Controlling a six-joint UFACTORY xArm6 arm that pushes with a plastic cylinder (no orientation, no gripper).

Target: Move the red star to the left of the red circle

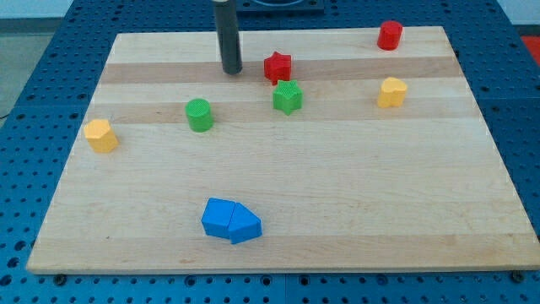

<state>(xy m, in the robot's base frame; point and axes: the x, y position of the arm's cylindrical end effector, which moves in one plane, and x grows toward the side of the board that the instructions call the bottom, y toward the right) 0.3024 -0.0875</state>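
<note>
Camera view. The wooden desk (278, 245) lies on a blue perforated base (34, 25). The dark rod enters from the view's top, and my tip (231, 71) rests on the desk near its top edge. This tool is a plain rod with no jaws, so it has no spread or pressed-together state, and it pinches nothing.

The red star (278, 67) lies just to the view's right of my tip, with a small gap between them; they are not touching. The red circle (389, 35) stands in the desk's top right corner area, well apart from the red star, up and to the view's right of it.

A green star-like block (288, 98) sits directly below the red star, close to it; whether the two touch cannot be determined. A green cylinder (199, 115) stands below and to the view's left of my tip. A yellow block (391, 92) lies below the red circle, and a second yellow block (100, 135) lies near the desk's left edge. Two blue blocks (231, 220) rest against each other near the desk's bottom edge.
</note>
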